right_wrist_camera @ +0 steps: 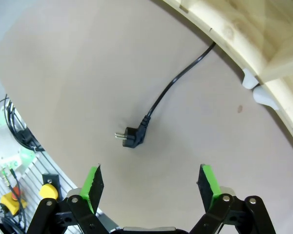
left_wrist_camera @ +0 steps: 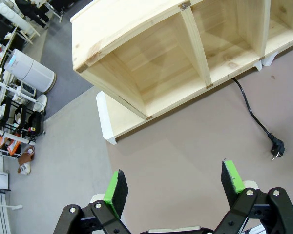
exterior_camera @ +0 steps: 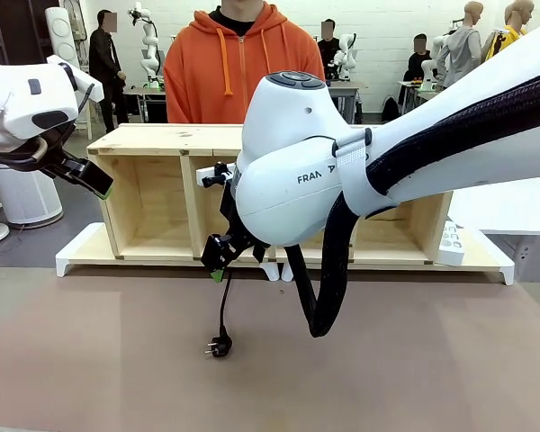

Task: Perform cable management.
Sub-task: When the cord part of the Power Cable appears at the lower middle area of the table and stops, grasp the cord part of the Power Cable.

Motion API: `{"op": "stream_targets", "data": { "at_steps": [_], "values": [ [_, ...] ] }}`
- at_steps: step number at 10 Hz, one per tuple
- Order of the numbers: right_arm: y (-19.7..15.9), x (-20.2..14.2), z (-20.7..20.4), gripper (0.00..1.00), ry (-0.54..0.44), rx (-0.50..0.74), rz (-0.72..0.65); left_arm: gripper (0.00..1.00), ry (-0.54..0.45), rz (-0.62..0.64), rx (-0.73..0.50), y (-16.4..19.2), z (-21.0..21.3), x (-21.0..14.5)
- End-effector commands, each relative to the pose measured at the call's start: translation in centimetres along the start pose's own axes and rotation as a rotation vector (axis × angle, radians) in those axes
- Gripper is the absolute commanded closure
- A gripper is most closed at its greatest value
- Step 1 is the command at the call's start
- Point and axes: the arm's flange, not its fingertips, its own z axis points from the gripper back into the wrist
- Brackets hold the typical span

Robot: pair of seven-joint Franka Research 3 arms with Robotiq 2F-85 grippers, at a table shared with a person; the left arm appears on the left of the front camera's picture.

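Your front view looks level across the table [exterior_camera: 90, 369] toward the person [exterior_camera: 243, 63] at 12 o'clock, with the right arm [exterior_camera: 297, 171] looming close to the lens. Your left wrist view looks down from high up, with the shelf [left_wrist_camera: 151, 73] at 12 o'clock. Your right wrist view hangs nearer the tabletop. All three share the plug end of the cable [right_wrist_camera: 135, 132] and the shelf's front edge.

Bare table [right_wrist_camera: 63, 73] around cable plug [right_wrist_camera: 133, 136], wooden shelf [right_wrist_camera: 263, 29] behind

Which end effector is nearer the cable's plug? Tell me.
The right end effector, over the thin black power cable's plug; the left end effector hangs far aside.
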Motion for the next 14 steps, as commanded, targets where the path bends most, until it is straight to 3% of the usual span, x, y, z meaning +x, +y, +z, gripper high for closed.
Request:
{"op": "stream_targets", "data": {
  "at_steps": [1, 3, 5, 8, 10, 14],
  "values": [
    [-0.1, 0.1, 0.0, 0.00, -0.005, 0.007, 0.001, 0.00, -0.011, 0.000, 0.002, 0.0, -0.2, 0.2],
    [0.0, 0.0, 0.0, 0.00, 0.000, 0.000, 0.000, 0.00, -0.011, 0.000, 0.002, 0.0, -0.2, 0.2],
    [0.9, 1.5, -3.0, 0.00, -0.020, 0.164, -0.005, 0.00, -0.011, 0.000, 0.002, 0.0, -0.2, 0.2],
    [2.1, 1.7, -4.5, 0.00, 0.007, 0.244, -0.093, 0.00, -0.011, 0.000, 0.002, 0.0, -0.2, 0.2],
    [2.9, 1.1, -5.5, 0.00, 0.075, 0.236, -0.148, 0.00, -0.011, 0.000, 0.002, 0.0, -0.2, 0.2],
    [3.5, 1.2, -8.4, 0.00, 0.181, 0.079, -0.281, 0.00, -0.011, 0.000, 0.002, 0.0, -0.2, 0.2]
  ]
}}
